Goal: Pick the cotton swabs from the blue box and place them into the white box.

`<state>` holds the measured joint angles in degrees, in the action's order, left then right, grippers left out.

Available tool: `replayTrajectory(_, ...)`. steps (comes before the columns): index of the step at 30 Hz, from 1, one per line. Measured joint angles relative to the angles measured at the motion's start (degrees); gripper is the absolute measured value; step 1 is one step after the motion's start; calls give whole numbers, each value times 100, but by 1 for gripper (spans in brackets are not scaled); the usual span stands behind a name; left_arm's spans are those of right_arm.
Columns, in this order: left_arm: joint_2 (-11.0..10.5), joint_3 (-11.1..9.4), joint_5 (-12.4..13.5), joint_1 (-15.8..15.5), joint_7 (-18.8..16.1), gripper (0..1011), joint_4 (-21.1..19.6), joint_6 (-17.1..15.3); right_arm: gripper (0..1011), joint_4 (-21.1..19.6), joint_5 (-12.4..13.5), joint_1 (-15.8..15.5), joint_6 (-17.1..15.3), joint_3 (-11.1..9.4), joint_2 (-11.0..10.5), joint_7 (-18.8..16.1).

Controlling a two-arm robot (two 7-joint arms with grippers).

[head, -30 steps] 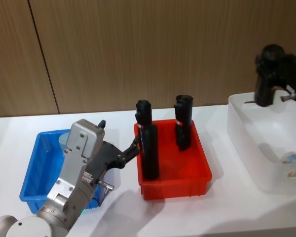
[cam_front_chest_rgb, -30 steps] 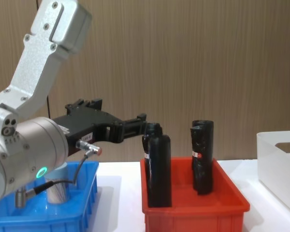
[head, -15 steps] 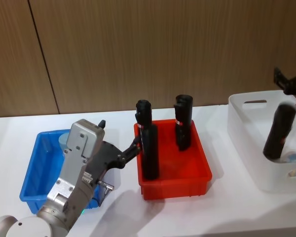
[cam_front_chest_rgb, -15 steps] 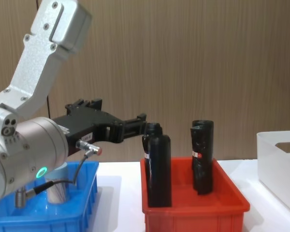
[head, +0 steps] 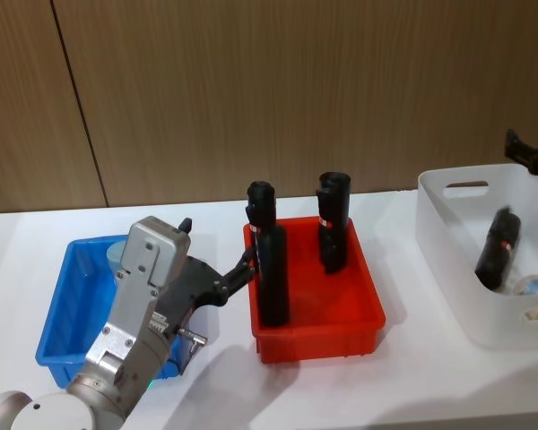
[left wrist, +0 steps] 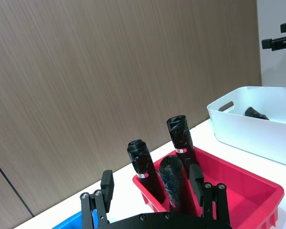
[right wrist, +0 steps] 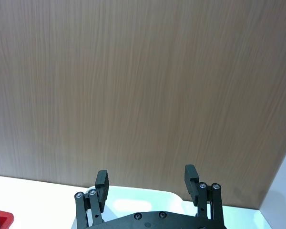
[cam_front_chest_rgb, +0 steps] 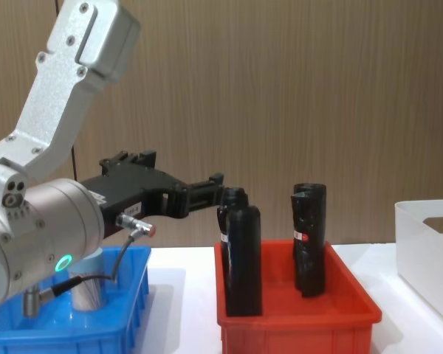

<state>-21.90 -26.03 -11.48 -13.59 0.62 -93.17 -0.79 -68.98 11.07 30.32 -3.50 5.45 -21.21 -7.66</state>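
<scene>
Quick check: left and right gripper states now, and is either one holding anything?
Left gripper: open, holding nothing, hovering between the blue box and the red bin.
Right gripper: open, holding nothing, raised above the white box.

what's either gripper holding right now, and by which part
Nothing. The right gripper is open and empty above the white box; the left gripper is open between the blue box and the red bin, gripping nothing.

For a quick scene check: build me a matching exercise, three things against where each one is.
Things:
1. cotton swab jar
2. three upright black bottles
3. tilted black bottle

Places:
A. red bin
B. white box
C. blue box

Pairs: 1-C, 2-A, 3-B
</scene>
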Motion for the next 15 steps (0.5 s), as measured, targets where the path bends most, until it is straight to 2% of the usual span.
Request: replayTrajectory(15, 0, 0, 0, 0, 0, 1004, 0, 0, 1001, -47, -15, -47, -21, -39, -27, 15)
